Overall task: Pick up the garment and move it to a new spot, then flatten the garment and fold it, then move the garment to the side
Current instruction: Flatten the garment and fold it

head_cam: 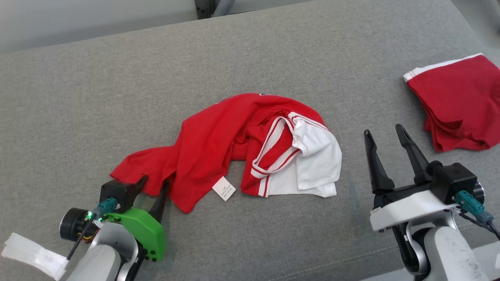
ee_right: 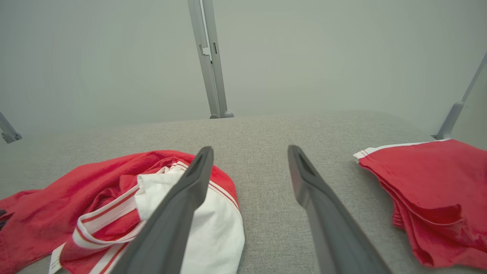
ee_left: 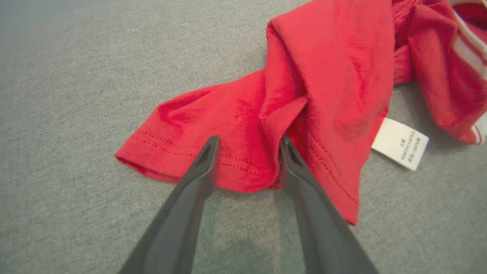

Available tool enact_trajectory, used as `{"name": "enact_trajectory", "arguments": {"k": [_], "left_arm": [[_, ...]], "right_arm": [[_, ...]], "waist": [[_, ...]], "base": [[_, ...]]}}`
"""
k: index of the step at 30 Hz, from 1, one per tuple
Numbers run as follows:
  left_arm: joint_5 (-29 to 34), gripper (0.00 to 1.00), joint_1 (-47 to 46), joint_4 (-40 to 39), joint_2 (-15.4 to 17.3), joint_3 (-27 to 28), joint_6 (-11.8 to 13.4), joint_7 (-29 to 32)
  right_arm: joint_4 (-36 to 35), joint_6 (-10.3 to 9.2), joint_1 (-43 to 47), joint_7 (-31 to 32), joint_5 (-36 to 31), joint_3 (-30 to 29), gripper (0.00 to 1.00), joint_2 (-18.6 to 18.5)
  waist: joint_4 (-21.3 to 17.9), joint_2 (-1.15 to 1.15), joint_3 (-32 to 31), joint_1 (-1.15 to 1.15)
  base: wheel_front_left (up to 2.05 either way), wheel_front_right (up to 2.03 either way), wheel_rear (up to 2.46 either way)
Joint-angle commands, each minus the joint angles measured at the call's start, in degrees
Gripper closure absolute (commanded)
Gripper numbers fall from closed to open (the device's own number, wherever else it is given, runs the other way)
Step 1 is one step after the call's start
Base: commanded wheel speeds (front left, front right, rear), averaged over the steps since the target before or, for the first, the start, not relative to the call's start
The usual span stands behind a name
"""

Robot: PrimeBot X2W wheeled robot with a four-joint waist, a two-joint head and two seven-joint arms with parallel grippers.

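Note:
The red garment [head_cam: 218,132] with white striped trim lies crumpled in the middle of the grey cloth surface [head_cam: 117,70], its white label [head_cam: 224,188] turned out at the front. My left gripper [head_cam: 154,181] is at its near-left hem. In the left wrist view the garment's hem [ee_left: 236,125] bunches between my left gripper's [ee_left: 248,144] two fingers, which stand apart on either side of a fold, next to the label [ee_left: 400,142]. My right gripper [head_cam: 383,130] rests open to the right of the garment, holding nothing. The right wrist view shows the garment [ee_right: 95,190] left of my right gripper [ee_right: 250,148].
A second red garment [head_cam: 457,101], folded, with a white band, lies at the far right edge; it appears too in the right wrist view [ee_right: 426,182]. Metal frame posts [ee_right: 211,57] rise behind the surface. Bare grey cloth lies at the back and left.

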Motion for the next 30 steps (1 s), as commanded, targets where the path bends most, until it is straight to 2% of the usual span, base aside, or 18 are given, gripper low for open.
{"name": "enact_trajectory", "arguments": {"k": [1, 5, 9, 13, 22, 25, 30], "left_arm": [[0.5, 1.0, -1.2, 0.5, 0.2, -0.2, -0.4, 0.2], [1.1, 1.0, -3.1, 1.7, 0.5, -0.1, 0.3, -0.3], [1.9, 1.0, -4.3, -0.4, 1.5, 1.6, 2.2, -2.7], [1.4, 1.0, -4.1, -4.6, 3.4, 5.0, 5.3, -4.1], [-1.4, 1.0, 0.6, -12.5, 8.6, 13.2, 11.5, -2.5], [-2.8, 1.0, 1.1, -12.1, 9.3, 14.6, 11.8, -2.1], [-4.6, 1.0, -0.1, -8.3, 8.6, 15.1, 10.3, -2.0]], "right_arm": [[0.2, -0.07, -0.6, -0.4, 0.1, 0.0, 0.0, 0.1], [0.5, -0.08, -0.8, -0.8, 0.0, -0.6, 0.0, 0.3], [0.5, -0.07, -0.9, -1.1, -0.2, -1.1, 0.0, 0.5], [0.4, -0.07, -1.0, -1.3, -0.4, -1.8, 0.0, 0.7], [0.5, -0.08, -1.7, -1.2, -0.6, -1.7, 0.0, 1.1], [0.5, -0.08, -2.0, -1.2, -0.6, -1.7, 0.0, 1.2], [0.9, -0.08, -2.9, -1.4, -0.4, -1.2, 0.0, 1.3]], "waist": [[-1.2, 0.0, 1.1, 0.0], [-1.6, 0.0, 1.5, 0.0], [-1.4, 0.0, 1.8, 0.0], [-0.5, 0.0, 2.1, 0.0], [1.0, 0.0, 3.1, 0.0], [1.0, 0.0, 3.7, 0.0], [0.7, 0.0, 4.9, 0.0]], "base": [[0.0, 0.0, 0.0], [0.0, 0.0, 0.0], [0.0, 0.0, 0.0], [0.0, 0.0, 0.0], [0.0, 0.0, 0.0], [0.0, 0.0, 0.0], [0.0, 0.0, 0.0]]}}
